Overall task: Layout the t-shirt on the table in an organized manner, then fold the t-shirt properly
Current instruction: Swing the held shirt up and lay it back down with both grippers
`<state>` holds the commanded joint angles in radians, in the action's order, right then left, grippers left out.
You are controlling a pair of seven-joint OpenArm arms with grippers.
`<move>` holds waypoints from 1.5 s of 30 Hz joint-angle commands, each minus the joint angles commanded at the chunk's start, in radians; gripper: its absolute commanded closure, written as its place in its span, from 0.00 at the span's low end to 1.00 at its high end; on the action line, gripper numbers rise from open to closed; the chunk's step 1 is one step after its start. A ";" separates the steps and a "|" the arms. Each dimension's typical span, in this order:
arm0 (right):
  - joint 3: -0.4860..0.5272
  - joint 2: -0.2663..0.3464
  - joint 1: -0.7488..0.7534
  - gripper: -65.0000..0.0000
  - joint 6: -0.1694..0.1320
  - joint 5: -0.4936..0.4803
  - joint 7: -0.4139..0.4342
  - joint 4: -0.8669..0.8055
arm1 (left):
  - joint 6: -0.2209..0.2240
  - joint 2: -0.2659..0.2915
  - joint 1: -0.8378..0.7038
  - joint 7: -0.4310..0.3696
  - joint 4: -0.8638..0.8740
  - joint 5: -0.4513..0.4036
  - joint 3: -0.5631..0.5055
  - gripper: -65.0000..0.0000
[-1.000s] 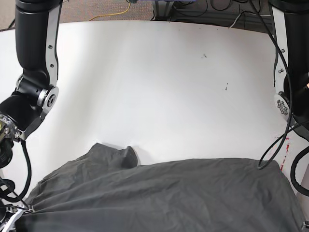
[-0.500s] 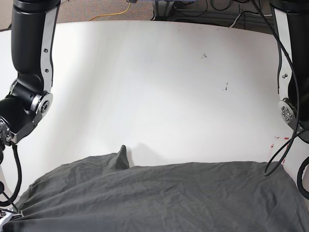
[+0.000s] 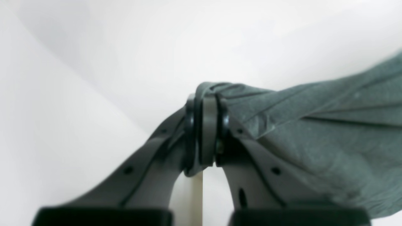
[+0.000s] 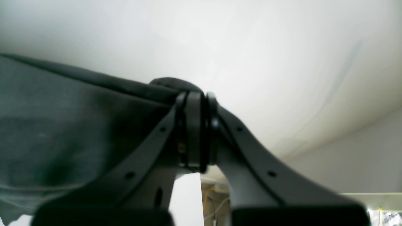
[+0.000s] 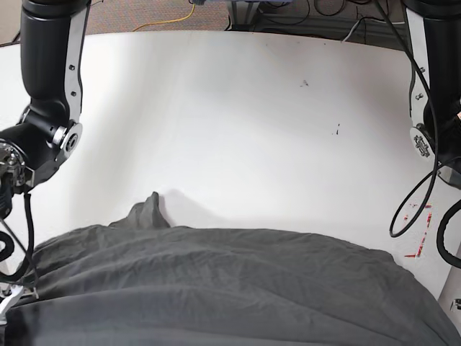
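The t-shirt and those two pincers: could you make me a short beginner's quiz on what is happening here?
1. True or false: the left pincer is shut on the t-shirt.
2. What colour is the table? A) white B) black C) green
3. Fill in: the right pincer grips the shirt's ____.

Key: 1 true. 2 A. 3 edge.
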<state>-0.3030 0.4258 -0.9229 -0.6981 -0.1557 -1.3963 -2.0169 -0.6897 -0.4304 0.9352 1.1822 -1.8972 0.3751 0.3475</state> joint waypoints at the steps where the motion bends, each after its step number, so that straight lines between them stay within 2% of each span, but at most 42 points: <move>1: 0.000 0.000 0.008 1.00 0.000 0.000 0.000 -0.003 | 0.000 -0.003 -0.008 0.000 -0.003 0.002 0.003 0.99; 5: -0.008 0.005 0.060 1.00 0.000 -0.044 0.000 -0.014 | 0.000 -0.031 -0.080 0.002 -0.020 0.064 0.049 0.99; 10: -0.080 0.009 0.104 1.00 0.000 -0.098 0.000 -0.017 | 0.000 -0.071 -0.144 0.003 -0.043 0.112 0.095 0.99; 15: -0.097 0.055 0.124 1.00 0.000 -0.157 0.000 -0.017 | 0.000 -0.107 -0.190 0.003 -0.044 0.161 0.137 0.99; 19: -0.123 0.087 0.130 1.00 0.000 -0.232 0.000 -0.017 | 0.000 -0.132 -0.210 0.006 -0.044 0.233 0.189 0.99; 23: -0.140 0.121 0.133 1.00 0.000 -0.265 0.000 -0.017 | 0.000 -0.166 -0.213 0.052 -0.044 0.293 0.219 0.99; 32: -0.144 0.173 0.169 1.00 0.000 -0.368 0.000 -0.017 | 0.000 -0.170 -0.255 0.100 -0.052 0.388 0.256 0.99; 45: -0.146 0.173 0.267 1.00 0.000 -0.391 0.000 -0.015 | 0.000 -0.158 -0.393 0.095 -0.077 0.399 0.258 0.99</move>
<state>-0.4488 0.5992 -0.6559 -0.6981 -0.5470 -1.3963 -2.0323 -0.6897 -0.5884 0.5424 1.2774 -1.9739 0.7741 0.6053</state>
